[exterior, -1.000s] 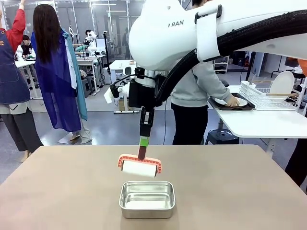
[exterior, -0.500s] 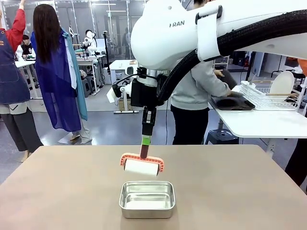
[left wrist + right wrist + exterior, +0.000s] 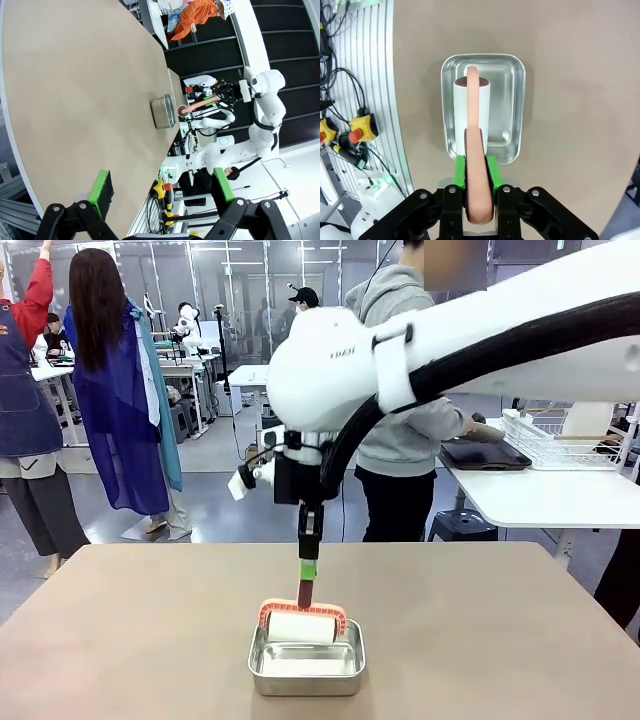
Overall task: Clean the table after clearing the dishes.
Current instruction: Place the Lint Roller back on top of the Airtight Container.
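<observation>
1. Taupe table point(image 3: 120, 640) bare except steel pan point(image 3: 306, 660) near its robot-side edge.
2. Right gripper point(image 3: 475, 167) clamps pink roller point(image 3: 301, 625), drum above pan.
3. Left gripper point(image 3: 159, 192) spread wide, holding nothing.
4. Dark tray point(image 3: 485, 455) on white side table point(image 3: 540, 495); dishes hard to make out.

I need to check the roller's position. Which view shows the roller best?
The right wrist view: the roller lies over the steel pan, seen from above. The front view shows it side-on at the pan's rim; the left wrist view shows it small and distant.
</observation>
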`<state>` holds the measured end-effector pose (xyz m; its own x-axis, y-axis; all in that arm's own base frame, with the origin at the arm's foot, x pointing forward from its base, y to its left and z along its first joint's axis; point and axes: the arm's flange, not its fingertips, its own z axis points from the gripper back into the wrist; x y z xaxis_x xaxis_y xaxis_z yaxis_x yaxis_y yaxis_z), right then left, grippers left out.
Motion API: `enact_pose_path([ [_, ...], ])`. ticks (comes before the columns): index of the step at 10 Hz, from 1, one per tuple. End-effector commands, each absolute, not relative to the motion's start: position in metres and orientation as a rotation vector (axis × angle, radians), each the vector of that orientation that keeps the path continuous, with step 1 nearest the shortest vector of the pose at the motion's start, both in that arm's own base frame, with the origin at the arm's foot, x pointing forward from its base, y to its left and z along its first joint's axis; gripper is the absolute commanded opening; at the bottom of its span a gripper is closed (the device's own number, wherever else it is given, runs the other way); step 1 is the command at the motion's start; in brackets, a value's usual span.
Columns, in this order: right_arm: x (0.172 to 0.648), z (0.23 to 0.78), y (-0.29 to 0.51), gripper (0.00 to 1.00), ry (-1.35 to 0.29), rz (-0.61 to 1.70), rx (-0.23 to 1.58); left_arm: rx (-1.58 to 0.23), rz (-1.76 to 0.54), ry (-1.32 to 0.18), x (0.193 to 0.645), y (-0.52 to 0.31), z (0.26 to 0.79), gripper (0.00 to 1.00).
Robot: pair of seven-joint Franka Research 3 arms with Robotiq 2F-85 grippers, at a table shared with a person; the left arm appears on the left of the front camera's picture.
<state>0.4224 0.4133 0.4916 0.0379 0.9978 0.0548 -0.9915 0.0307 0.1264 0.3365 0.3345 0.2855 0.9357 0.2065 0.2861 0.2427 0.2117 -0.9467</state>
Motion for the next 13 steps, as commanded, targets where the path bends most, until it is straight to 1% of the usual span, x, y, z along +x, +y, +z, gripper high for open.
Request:
enact_pose_path([
  [1,0.438,0.489,0.419,0.21,0.11,1.557,0.152,-1.366,-0.022,-0.392,0.334,0.334,0.288,1.0],
  [5,0.467,0.458,0.426,0.21,0.17,1.571,0.168,-1.366,-0.022,-0.392,0.334,0.334,0.288,1.0],
  [8,0.487,0.435,0.432,0.21,0.226,1.593,0.118,-1.366,-0.022,-0.392,0.334,0.334,0.288,1.0],
  [12,0.502,0.41,0.433,0.21,0.222,1.572,0.098,-1.366,-0.022,-0.392,0.334,0.334,0.288,1.0],
  [13,0.501,0.41,0.432,0.37,0.213,1.565,0.094,-1.366,-0.022,-0.392,0.334,0.334,0.288,1.0],
])
